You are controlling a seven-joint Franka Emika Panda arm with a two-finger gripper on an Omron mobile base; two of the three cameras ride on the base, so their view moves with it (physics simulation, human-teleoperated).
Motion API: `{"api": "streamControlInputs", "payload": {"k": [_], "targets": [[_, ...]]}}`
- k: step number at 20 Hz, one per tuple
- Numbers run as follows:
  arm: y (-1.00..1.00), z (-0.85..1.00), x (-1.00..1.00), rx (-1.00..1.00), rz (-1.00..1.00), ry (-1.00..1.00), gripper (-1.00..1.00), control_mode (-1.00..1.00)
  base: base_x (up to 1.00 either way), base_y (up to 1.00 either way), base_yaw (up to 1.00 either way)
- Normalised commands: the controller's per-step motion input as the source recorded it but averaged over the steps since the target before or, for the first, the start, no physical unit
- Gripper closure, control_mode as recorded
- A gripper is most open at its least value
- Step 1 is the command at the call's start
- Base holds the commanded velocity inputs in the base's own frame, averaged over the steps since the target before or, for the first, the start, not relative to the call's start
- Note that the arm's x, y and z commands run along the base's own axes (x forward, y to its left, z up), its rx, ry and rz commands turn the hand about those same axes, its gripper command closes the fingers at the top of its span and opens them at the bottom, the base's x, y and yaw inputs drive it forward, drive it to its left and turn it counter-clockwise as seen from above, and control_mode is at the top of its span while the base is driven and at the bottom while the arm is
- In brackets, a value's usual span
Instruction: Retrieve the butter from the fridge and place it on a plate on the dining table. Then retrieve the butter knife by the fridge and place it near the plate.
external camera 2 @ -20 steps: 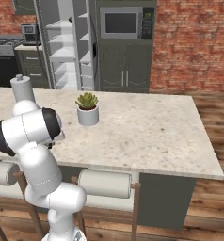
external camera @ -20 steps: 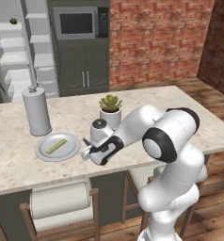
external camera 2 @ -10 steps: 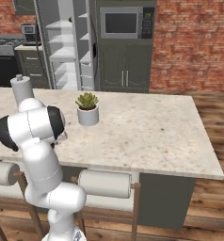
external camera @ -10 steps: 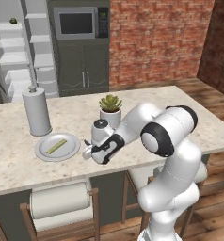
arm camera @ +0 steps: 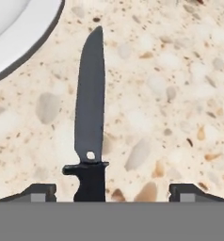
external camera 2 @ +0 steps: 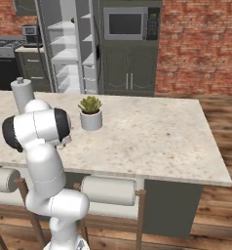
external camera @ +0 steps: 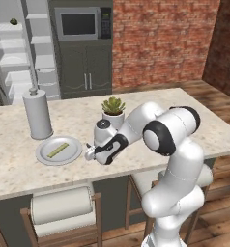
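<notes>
The butter knife [arm camera: 90,117], black handle and dark blade, lies flat on the speckled dining table [external camera: 155,99], its tip pointing past the plate's rim [arm camera: 24,44]. My gripper [arm camera: 114,192] hovers low over the handle, open, its fingertips [arm camera: 37,190] wide apart and clear of the knife. From the left base view the gripper [external camera: 91,154] sits just right of the round grey plate [external camera: 71,154]. The pale yellow butter [external camera: 58,150] rests diagonally on that plate. At the back, the fridge [external camera: 20,58] stands with its white shelves exposed.
A tall grey cylinder [external camera: 37,115] stands behind the plate, and a small potted plant [external camera: 113,111] sits just behind my forearm. Cushioned stools [external camera: 64,207] line the table's near side. A dark cabinet with a microwave [external camera: 83,23] is beside the fridge.
The jaws have opened and the knife now lies free on the table. The hand has stayed beside the plate; the elbow has shifted slightly.
</notes>
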Motion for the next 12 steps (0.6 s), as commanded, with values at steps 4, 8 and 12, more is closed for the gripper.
{"api": "streamControlInputs", "payload": {"k": [4, 8, 12], "targets": [[0.0, 0.0, -0.05, 0.0, 0.0, 0.01, -1.0, -1.0, 0.0, 0.0, 0.0], [-0.06, 0.36, -0.22, 0.05, 0.0, 0.0, -1.0, -1.0, 0.0, 0.0, 0.0], [0.0, 0.94, -0.16, 0.18, 0.0, 0.01, -1.0, -1.0, 0.0, 0.0, 0.0]]}}
